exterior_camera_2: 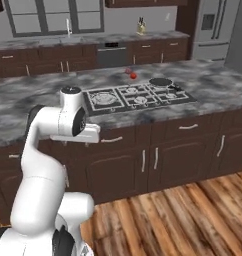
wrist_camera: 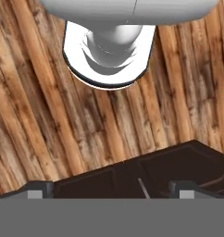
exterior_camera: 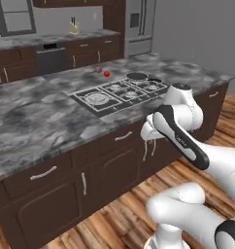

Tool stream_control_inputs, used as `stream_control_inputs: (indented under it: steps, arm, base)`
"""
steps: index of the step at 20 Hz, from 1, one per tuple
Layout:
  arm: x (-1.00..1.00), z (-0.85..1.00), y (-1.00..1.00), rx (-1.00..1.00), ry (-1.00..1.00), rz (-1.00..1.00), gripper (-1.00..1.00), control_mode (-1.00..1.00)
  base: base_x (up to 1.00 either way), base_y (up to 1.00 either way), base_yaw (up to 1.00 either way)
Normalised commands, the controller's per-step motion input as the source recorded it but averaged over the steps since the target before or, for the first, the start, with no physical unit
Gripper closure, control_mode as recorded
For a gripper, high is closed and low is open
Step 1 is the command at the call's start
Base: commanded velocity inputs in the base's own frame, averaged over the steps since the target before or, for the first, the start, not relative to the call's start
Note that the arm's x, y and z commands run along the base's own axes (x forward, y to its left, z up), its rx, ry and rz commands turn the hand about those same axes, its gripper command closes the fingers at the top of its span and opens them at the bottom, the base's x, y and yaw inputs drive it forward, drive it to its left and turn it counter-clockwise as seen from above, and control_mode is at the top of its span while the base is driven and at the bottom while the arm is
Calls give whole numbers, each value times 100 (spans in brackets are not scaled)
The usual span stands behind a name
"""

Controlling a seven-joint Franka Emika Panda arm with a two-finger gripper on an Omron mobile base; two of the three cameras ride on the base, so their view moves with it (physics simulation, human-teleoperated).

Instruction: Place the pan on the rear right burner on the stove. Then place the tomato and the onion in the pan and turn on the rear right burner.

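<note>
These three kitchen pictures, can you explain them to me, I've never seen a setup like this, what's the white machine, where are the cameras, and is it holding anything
The white machine is a robot arm on a base that can drive, in a computer-drawn kitchen. Two pictures come from cameras riding on the base, behind the arm to its left and right, so they show one scene from two sides. The third comes from a camera on the hand, which points down at the wooden floor and dark cabinet fronts. Its fingers stand wide open, with nothing held.

On the grey marble counter lies a steel stove with black grates. A small dark pan sits on one of its far burners. Just beyond the stove lie a bright red tomato and a duller onion, close together.
</note>
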Motion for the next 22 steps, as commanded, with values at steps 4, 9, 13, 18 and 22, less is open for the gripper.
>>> stream_control_inputs:
  steps: [4, 9, 13, 18, 22]
  arm:
    - [0, 0, 0, 0, 0, 0, -100, 100]
    - [0, 0, 0, 0, 0, 0, -100, 100]
    - [0, 0, 0, 0, 0, 0, -100, 100]
    - [0, 0, 0, 0, 0, 0, -100, 100]
    - [0, 0, 0, 0, 0, 0, -100, 100]
  base:
    - [-55, 81, -45]
    - [-27, 45, -59]
    - [-35, 50, -65]
    - [-80, 79, -51]
    - [-100, 63, -35]
